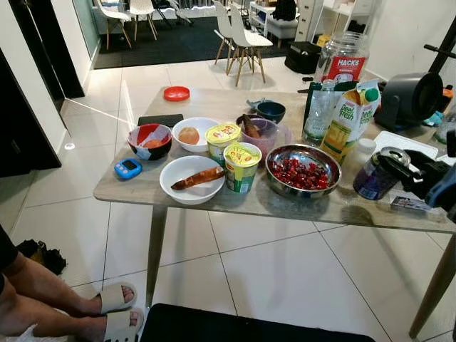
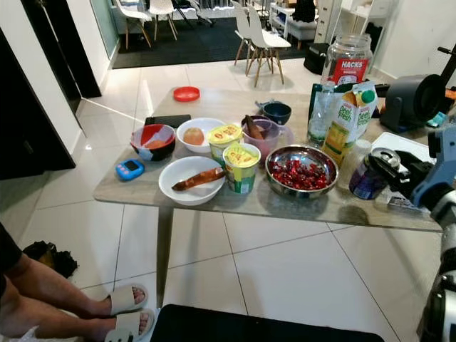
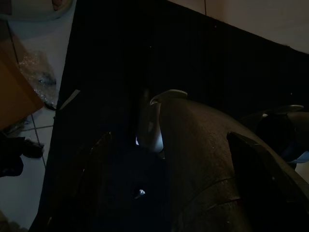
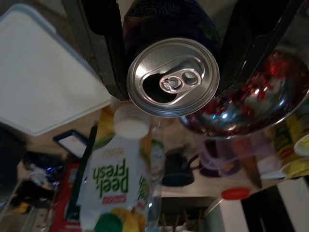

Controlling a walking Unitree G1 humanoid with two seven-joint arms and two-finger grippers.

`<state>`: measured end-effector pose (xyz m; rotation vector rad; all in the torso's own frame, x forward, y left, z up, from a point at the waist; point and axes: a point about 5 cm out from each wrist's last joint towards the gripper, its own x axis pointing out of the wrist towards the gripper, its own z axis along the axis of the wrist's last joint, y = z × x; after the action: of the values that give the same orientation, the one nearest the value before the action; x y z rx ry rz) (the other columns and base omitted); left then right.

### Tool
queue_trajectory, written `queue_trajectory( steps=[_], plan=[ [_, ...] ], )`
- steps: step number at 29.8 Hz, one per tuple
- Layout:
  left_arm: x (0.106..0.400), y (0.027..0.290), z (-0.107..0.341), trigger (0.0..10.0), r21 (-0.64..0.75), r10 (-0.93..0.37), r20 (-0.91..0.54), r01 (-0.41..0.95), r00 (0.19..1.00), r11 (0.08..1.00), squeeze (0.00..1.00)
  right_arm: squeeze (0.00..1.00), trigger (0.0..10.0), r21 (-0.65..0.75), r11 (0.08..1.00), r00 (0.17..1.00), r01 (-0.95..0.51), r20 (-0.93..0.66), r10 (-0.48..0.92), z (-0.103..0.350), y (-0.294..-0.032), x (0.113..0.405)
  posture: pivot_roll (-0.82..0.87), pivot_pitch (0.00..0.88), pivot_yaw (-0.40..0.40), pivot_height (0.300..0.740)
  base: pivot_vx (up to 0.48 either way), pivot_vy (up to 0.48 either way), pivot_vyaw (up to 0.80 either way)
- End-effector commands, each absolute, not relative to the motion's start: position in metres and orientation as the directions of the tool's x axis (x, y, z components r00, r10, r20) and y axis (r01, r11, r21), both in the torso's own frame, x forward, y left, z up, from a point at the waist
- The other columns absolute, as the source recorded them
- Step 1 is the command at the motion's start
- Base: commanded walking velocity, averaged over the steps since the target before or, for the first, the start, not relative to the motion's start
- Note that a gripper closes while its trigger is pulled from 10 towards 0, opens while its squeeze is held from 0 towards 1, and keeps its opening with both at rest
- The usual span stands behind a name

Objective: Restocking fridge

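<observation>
Right gripper point(image 2: 381, 165) at the bench's point(image 1: 214, 203) right end, fingers point(image 4: 99, 48) clamped on either side of a dark blue drink can point(image 1: 377, 173); the wrist view looks straight onto the can's silver top with the pull tab in place, a finger pressed against each flank. The can is tilted, held above the bench near its edge, just right of the steel bowl of red cherries point(image 1: 303, 171). Behind the bowl stands a juice carton point(image 1: 349, 117) marked "Peel Fresh", a clear plastic bottle point(image 1: 318, 110) beside it, and a large jar with a red label point(image 1: 345, 57) further back. Left of the cherries: two yellow-lidded cups point(image 1: 241, 165), a white bowl holding a sweet potato point(image 1: 192, 178), a white bowl with a round brownish item point(image 1: 194, 133), a red-and-black bowl point(image 1: 149, 139), a small blue device point(image 1: 128, 168). A red lid point(image 1: 177, 92) lies at the far edge. A flat white container lid point(image 4: 43, 82) lies right of the can. Left gripper point(image 3: 159, 159): wrist view very dark, cannot tell its state. A person's sandalled feet point(image 1: 117, 310) rest on the tiled floor point(image 1: 285, 271) at lower left.
</observation>
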<state>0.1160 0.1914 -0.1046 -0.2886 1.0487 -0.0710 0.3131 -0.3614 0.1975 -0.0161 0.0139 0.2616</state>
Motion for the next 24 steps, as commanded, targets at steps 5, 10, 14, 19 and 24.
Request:
queue_trajectory(
  steps=[5,10,14,19,24],
  plan=[
    [0.113,0.187,-0.106,10.0,-0.279,-0.205,-0.848,-0.082,0.488,0.957,0.00,0.00,10.0,-0.032,0.928,0.928,-0.372,-0.011,0.372,0.205,-0.365,0.300,-0.03,0.000,-0.012,0.740,0.000,0.000,0.00],
    [0.112,0.188,-0.106,10.0,-0.277,-0.203,-0.850,-0.084,0.486,0.957,0.00,0.00,10.0,-0.022,0.889,0.887,-0.458,-0.070,0.456,0.197,-0.363,0.289,-0.03,0.000,-0.014,0.740,0.000,0.000,0.00],
    [0.112,0.186,-0.107,10.0,-0.283,-0.210,-0.848,-0.082,0.487,0.956,0.00,0.00,10.0,0.013,0.864,0.855,-0.504,-0.137,0.501,0.184,-0.362,0.277,-0.04,0.001,-0.009,0.740,0.000,0.000,0.00],
    [0.111,0.186,-0.107,10.0,-0.284,-0.212,-0.850,-0.081,0.483,0.955,0.00,0.00,10.0,0.026,0.872,0.844,-0.490,-0.237,0.481,0.170,-0.369,0.267,-0.04,0.002,-0.007,0.740,0.000,0.000,0.00],
    [0.111,0.187,-0.107,10.0,-0.282,-0.210,-0.850,-0.081,0.484,0.956,0.00,0.00,10.0,0.053,0.860,0.810,-0.508,-0.312,0.497,0.158,-0.370,0.257,-0.04,0.001,-0.006,0.740,0.000,0.000,0.00]
  ],
)
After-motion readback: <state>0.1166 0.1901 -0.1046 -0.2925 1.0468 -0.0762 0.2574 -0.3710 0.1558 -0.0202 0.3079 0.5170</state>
